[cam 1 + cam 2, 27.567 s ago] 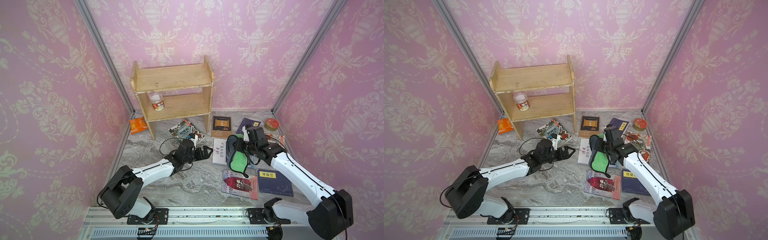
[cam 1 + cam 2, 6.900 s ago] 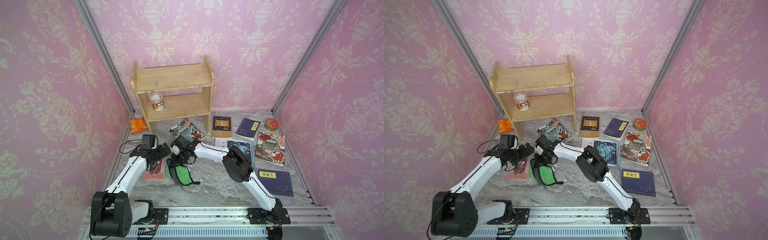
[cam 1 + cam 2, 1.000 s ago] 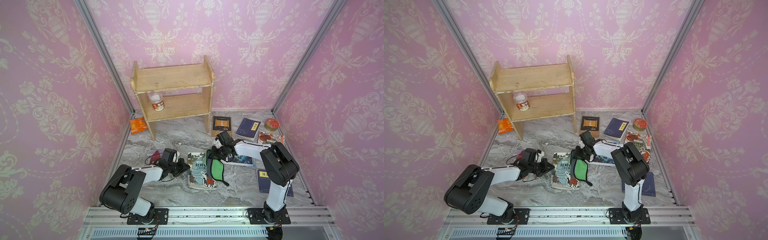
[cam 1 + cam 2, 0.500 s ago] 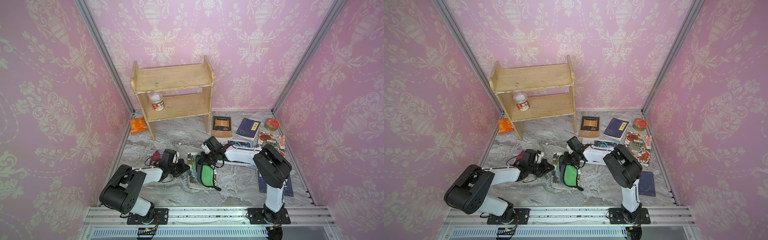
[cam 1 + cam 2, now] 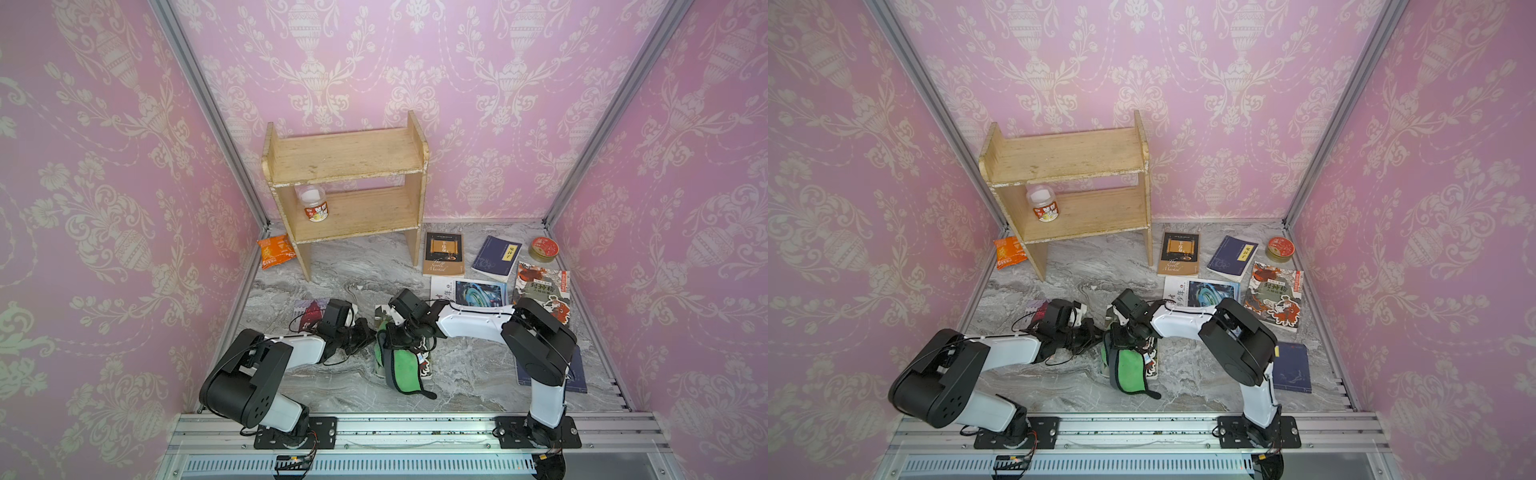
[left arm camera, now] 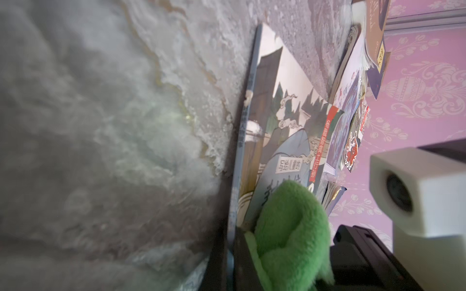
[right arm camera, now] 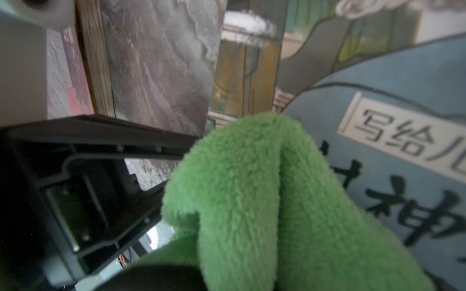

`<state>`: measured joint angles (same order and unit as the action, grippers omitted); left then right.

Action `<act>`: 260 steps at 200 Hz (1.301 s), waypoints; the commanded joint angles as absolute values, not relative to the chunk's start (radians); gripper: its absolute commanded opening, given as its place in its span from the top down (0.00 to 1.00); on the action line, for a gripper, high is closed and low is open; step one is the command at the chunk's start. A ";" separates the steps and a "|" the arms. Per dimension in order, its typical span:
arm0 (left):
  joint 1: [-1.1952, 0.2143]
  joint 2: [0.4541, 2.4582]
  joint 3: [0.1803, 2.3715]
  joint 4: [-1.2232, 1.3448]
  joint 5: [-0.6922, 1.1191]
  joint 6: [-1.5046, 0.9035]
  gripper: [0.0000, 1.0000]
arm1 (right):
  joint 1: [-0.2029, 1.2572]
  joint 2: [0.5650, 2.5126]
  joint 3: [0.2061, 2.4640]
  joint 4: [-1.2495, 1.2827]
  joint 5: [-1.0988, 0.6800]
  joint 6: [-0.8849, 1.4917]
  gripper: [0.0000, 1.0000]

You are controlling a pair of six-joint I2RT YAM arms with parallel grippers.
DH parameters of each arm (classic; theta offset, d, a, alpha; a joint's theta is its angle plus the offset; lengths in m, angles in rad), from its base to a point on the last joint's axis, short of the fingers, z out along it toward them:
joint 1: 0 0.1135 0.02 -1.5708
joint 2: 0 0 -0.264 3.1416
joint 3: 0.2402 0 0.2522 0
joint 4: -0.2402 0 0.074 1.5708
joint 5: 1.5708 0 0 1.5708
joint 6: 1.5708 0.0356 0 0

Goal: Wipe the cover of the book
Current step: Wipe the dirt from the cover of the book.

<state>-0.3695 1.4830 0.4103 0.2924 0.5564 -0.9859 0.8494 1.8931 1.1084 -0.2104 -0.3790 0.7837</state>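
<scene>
The marble surface [image 5: 465,378] carries everything. My book [image 6: 285,141] lies flat near its front, between the 2 arms, cover up for wiping. The green cloth [image 5: 405,370] drapes across that cover. The right gripper [image 5: 391,337] is clamped on the cloth's bunched top so I can drag it. The left gripper [image 5: 368,332] pinches the book's edge, I reckon to stop it sliding.

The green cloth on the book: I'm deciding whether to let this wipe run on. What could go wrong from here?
1. The left jaws pinch only the edge of the book; the cloth's drag could pull it free or crease the cover.
2. The right jaws, shut on the green cloth, sit right beside the left ones; a stroke that way might knock them together.
</scene>
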 commanded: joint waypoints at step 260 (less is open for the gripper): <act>-0.405 1.503 0.371 0.391 0.509 -1.046 1.00 | 0.910 1.953 1.022 -0.289 -0.554 0.695 1.00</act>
<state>-0.3897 1.4986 0.3843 0.3889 0.5060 -1.0111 0.9104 1.9560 1.1629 -0.2180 -0.5545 0.7063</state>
